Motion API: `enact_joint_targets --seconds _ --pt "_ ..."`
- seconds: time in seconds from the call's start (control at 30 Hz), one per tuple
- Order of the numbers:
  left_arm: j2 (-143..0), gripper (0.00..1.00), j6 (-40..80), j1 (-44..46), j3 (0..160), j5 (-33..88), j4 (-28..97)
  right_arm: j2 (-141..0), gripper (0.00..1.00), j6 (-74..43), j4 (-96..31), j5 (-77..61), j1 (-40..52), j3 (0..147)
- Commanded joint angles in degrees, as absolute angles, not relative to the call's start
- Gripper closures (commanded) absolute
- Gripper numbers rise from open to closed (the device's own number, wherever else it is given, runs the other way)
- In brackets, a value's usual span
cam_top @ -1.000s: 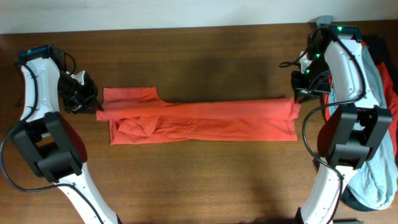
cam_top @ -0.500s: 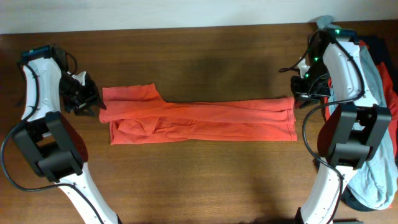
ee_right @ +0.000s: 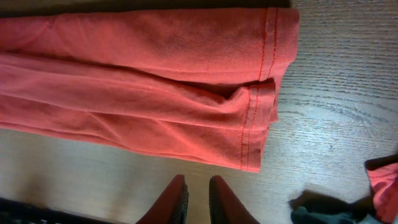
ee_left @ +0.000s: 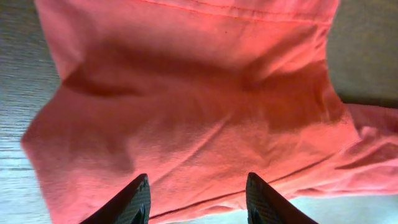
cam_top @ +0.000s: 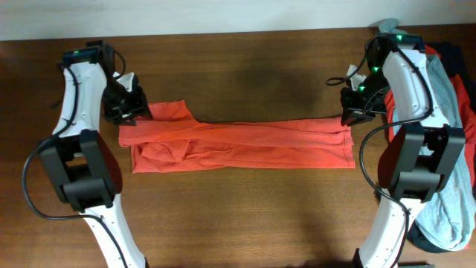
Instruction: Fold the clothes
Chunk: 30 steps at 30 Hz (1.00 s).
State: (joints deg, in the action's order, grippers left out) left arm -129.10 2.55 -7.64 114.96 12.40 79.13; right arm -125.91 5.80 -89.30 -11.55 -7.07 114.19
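Overhead, the T-shirt [cam_top: 238, 145] is lying lengthwise between both arms, left gripper [cam_top: 132, 104] spread over its sleeve end, right gripper [cam_top: 351, 113] nearly closed, empty, at its hem.

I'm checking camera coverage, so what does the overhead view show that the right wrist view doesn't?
Only the overhead shows both arms and the left gripper at the sleeve end. Only the right wrist view shows the hem stitching and the right gripper with its fingers nearly together, holding nothing. Both show the folded orange-red T-shirt on the wooden table.
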Motion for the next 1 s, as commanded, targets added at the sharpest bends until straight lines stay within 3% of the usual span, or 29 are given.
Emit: enact_joint_targets --seconds 0.0,0.23,0.67,0.73,0.77,0.8,0.83,0.97 --pt "-127.0 0.5 3.6 -8.12 114.34 2.11 77.36 -124.22 0.82 6.24 -89.23 -12.23 -6.76 113.78" --pt "-127.61 0.38 5.08 -8.58 114.34 -0.19 69.6 -124.22 0.82 6.24 -89.14 -12.23 -6.76 113.78" --pt "-139.65 0.39 -1.87 -8.38 114.34 13.34 62.92 -124.22 0.82 6.24 -89.14 -12.23 -6.76 113.78" --pt "-140.59 0.49 -2.72 -8.25 114.34 15.2 62.39 -124.22 0.82 6.24 -89.14 -12.23 -6.76 113.78" --pt "-140.68 0.6 -2.74 -8.23 114.34 15.44 62.17 -124.22 0.82 6.24 -89.14 -12.23 -6.76 113.78" --pt "-140.66 0.92 -2.9 -8.25 114.69 15.53 61.84 -124.22 0.82 6.24 -89.14 -12.23 -6.76 113.78" --pt "-140.66 0.99 -2.9 -8.25 115.07 15.55 61.91 -124.22 0.82 6.22 -89.14 -12.23 -6.76 113.78" --pt "-140.42 1.0 -4.84 -8.25 117.99 21.76 62.72 -124.22 0.82 6.22 -89.14 -12.23 -6.76 113.78"
